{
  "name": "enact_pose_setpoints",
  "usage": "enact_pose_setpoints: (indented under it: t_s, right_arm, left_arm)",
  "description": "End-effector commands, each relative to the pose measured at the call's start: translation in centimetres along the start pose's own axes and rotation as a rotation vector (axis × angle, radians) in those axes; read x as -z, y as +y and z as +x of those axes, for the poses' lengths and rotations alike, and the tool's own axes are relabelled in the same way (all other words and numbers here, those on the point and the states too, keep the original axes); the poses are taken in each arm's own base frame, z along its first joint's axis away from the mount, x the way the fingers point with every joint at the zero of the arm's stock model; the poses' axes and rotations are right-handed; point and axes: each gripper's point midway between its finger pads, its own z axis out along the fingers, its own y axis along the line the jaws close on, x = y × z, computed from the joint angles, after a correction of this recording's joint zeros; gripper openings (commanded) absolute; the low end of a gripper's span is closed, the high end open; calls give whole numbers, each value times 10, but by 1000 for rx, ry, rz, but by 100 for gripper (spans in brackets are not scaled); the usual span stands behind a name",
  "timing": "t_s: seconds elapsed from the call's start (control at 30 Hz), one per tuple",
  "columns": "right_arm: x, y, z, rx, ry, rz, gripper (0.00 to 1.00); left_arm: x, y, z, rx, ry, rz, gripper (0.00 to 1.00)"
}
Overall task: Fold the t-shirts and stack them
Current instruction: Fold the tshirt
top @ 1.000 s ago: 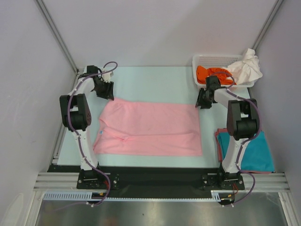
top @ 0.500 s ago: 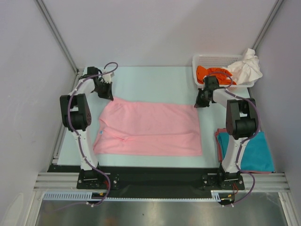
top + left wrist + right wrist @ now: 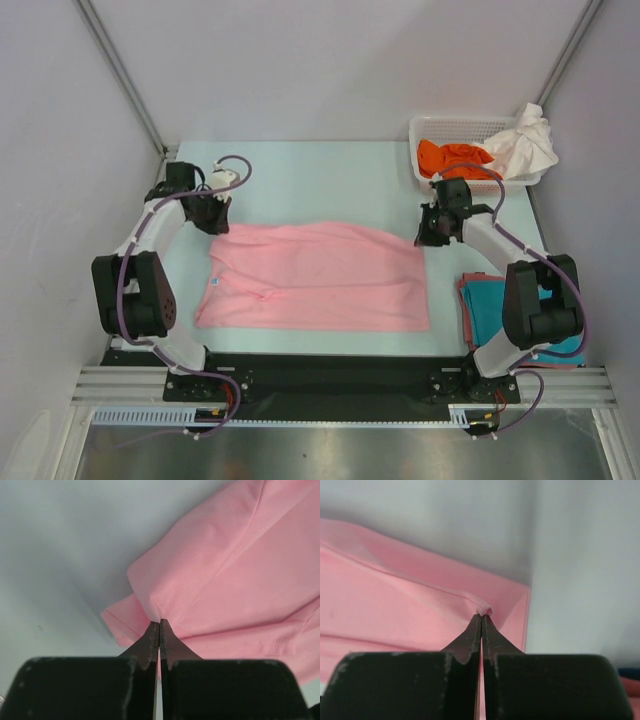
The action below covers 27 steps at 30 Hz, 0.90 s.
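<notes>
Both arms had swung since a second earlier, and the far edge of the pink t-shirt (image 3: pixel 315 280) had come a little toward the near edge. We had the left gripper (image 3: pixel 159 625) and right gripper (image 3: pixel 482 616) at its two far corners, jaws pressed together, pinching cloth. It lay mid-table, long axis running left to right, neck seemingly toward the left edge. We judged the lengthwise fold just begun; next, both corners needed carrying evenly to the near hem.

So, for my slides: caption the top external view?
Left tool and right tool pinch the pink t-shirt by its far corners.
</notes>
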Motion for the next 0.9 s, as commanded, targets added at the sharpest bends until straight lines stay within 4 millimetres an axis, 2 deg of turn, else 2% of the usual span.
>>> enact_pose_setpoints:
  t_s: [0.0,0.03,0.1,0.2,0.23,0.37,0.47,0.5,0.53,0.63,0.73,0.87]
  right_arm:
    - [14,-13,33,-13,63,67,0]
    - [15,-21,46,-19,91,99,0]
    - [18,-23,62,-25,117,104,0]
    - [20,-26,72,-24,128,120,0]
    - [21,-31,75,-25,136,145,0]
    - [17,-35,85,-22,156,153,0]
    - [13,-31,89,-18,159,130,0]
    - [12,-29,87,-19,150,125,0]
    - [12,-28,87,-19,149,119,0]
    - [10,-26,86,-17,147,110,0]
    - [10,-24,84,-12,144,107,0]
    - [11,-20,81,-9,135,96,0]
  left_arm:
    - [10,-7,28,-53,57,-1,0]
    - [10,-11,40,-46,81,10,0]
    - [17,-12,51,-38,88,5,0]
    - [15,-10,69,-38,122,-6,0]
    - [13,-8,81,-41,152,-19,0]
    - [11,-11,95,-56,181,-9,0]
    - [12,-15,96,-65,185,13,7]
    - [13,-16,94,-71,183,21,13]
    - [15,-20,96,-74,196,44,29]
    - [19,-30,87,-72,168,108,48]
    - [18,-35,69,-19,118,139,50]
    - [0,-25,69,83,157,111,42]
